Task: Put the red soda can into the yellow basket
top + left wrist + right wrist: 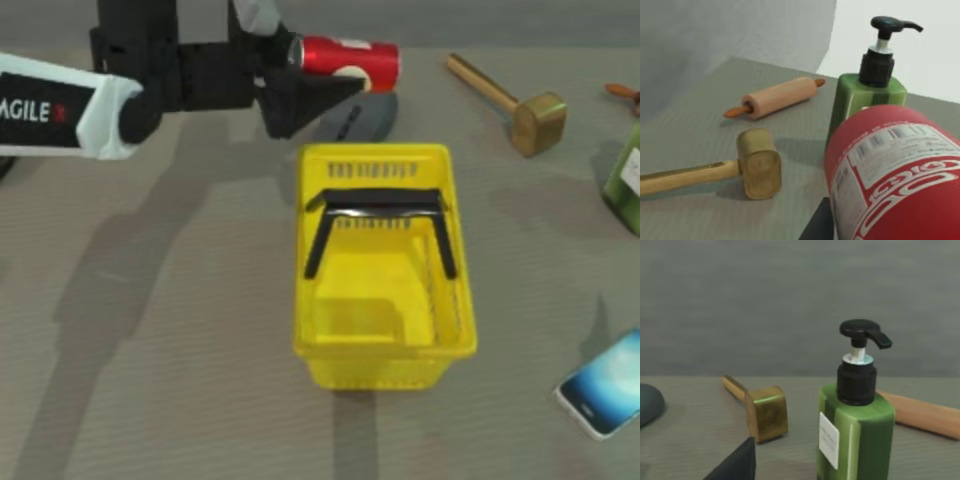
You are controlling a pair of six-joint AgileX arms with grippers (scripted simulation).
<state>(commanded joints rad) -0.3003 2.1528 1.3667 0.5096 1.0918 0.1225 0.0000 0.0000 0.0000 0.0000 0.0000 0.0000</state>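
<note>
The red soda can (350, 60) lies sideways in my left gripper (322, 68), which is shut on it at the back of the table, just behind the yellow basket (372, 158). The basket stands at the table's middle with its black handles folded across its open top. The can's barcode side (895, 175) shows in the lower right of the left wrist view, with one dark fingertip (816, 226) against it. My right arm is out of the top view. In the right wrist view only one dark fingertip (740, 462) of its gripper shows, set well off to one side with nothing against it.
A dark grey mouse (355, 118) lies under the held can. A brass-headed hammer (510, 100), a rolling pin (620, 92) and a green pump bottle (625, 180) sit at the back right. A phone (605, 385) lies at the front right.
</note>
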